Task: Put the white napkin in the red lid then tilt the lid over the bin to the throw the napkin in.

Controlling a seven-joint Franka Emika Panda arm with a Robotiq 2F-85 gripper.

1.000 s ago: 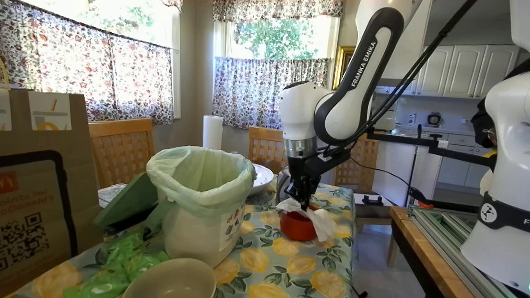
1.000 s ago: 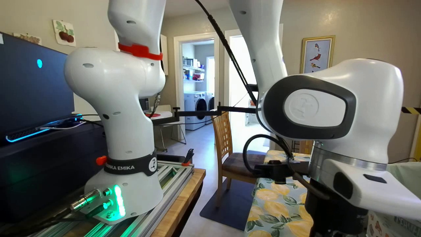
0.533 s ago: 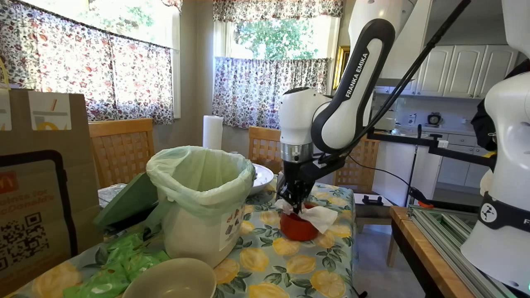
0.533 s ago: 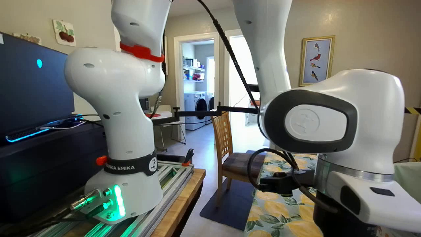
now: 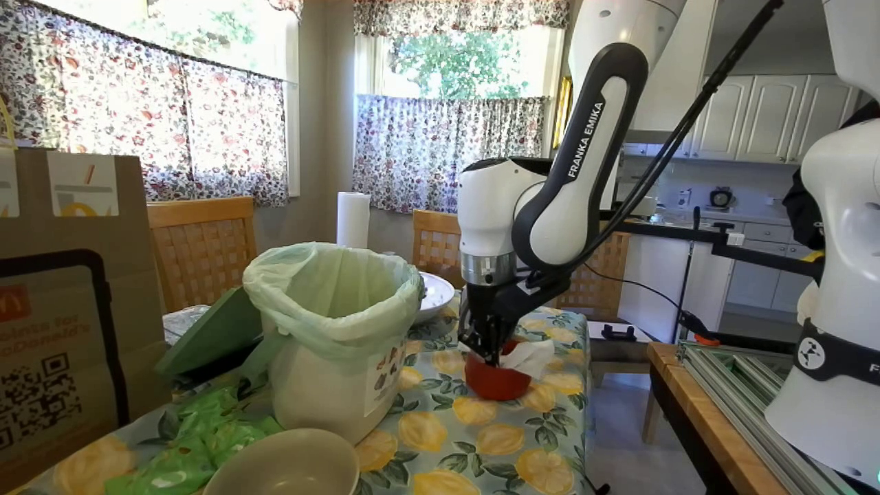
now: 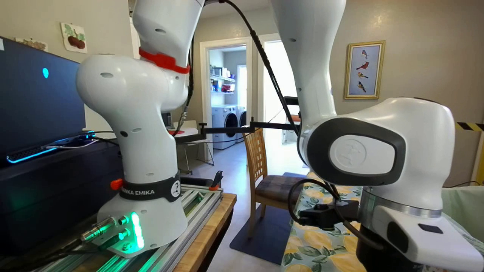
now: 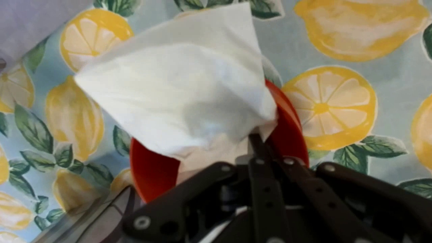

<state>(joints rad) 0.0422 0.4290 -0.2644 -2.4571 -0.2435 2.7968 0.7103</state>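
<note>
Napkin [image 7: 189,84] overhangs red lid [image 7: 152,172] — arm [image 5: 584,155] reads “FRANKA EMIKA”.

1 arm [image 5: 584,148] bent, hand [image 7: 263,145] pointing down, closed

The white napkin [image 7: 182,87] and end effector [image 7: 265,141] partly hide the red lid [image 7: 152,173].

Strong daylight overexposes the windows [image 5: 457,65] in an exterior view, a doorway [image 6: 273,98] glares white in an exterior view, and the softly blurred wrist view shows grey shadow on the white napkin [image 7: 175,84].
</note>
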